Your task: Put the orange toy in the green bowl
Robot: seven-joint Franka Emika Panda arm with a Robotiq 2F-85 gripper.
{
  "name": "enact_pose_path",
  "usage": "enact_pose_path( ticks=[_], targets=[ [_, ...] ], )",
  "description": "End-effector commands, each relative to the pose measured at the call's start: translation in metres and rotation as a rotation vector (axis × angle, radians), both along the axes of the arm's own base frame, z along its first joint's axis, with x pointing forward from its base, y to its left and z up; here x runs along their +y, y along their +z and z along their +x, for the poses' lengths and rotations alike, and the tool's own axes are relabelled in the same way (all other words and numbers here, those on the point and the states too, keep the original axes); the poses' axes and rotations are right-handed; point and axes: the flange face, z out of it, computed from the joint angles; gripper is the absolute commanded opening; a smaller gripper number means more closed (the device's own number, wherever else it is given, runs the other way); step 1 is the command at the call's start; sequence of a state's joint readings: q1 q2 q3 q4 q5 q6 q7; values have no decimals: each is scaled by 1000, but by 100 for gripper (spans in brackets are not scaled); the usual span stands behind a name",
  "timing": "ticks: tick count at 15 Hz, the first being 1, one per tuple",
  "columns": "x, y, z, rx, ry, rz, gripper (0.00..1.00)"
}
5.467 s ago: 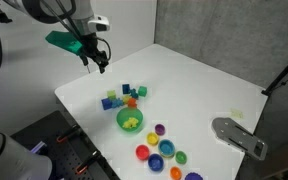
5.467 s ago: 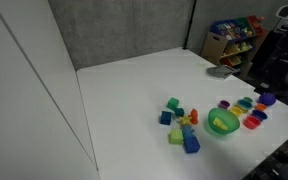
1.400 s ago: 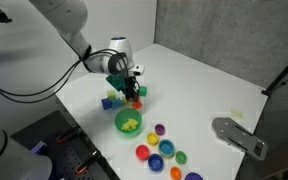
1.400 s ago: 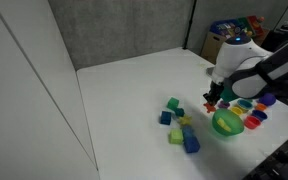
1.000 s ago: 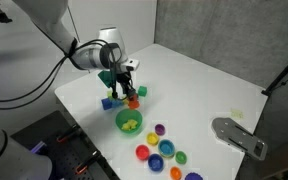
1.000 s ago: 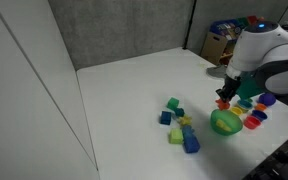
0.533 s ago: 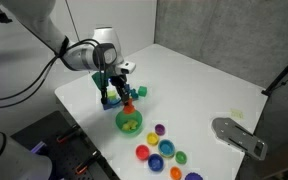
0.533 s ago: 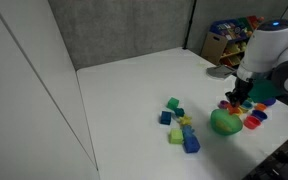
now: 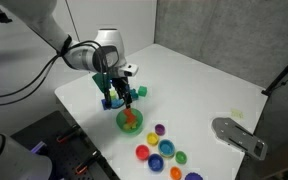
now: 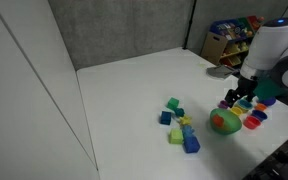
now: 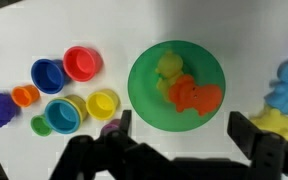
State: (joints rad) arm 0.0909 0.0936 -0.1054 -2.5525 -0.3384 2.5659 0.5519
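Spread wide and holding nothing, the gripper (image 11: 179,125) hangs straight above the green bowl (image 11: 136,88). In the wrist view its two dark fingers (image 11: 116,130) stand either side of the bowl's lower rim, clear of it.

The orange toy (image 11: 194,97) lies inside the bowl, on the floor of it and off to the half nearer the loose blocks. It is a bright orange lump, blurred at the edges, so its faces are hard to make out. It looks somewhat wider than tall in the wrist view, with its long axis running across the bowl toward the blocks. A yellow piece (image 11: 169,67) lies just beside it in the same bowl (touching or not, I cannot tell).

In an exterior view the gripper (image 9: 126,100) sits low over the bowl (image 9: 121,124), with a spot of orange (image 9: 131,114) showing inside. The bowl stands on the white counter (image 9: 204,80) near its front edge, the blocks (image 9: 109,101) just behind it toward the corner. The small coloured cups (image 11: 82,63) cluster on its other side along that same edge.
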Motion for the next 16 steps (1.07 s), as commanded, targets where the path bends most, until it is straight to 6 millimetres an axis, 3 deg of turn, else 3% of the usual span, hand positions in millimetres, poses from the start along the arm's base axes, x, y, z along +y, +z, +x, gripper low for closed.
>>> enact_pose_path(
  ticks=[1,6,13,16],
  targets=[
    [-6,25,-6,-3,93,96,100],
    [-15,71,-12,42,192,154,100],
    [-25,158,-28,127,266,186,100],
    [-30,187,-31,169,257,198,100]
  ],
)
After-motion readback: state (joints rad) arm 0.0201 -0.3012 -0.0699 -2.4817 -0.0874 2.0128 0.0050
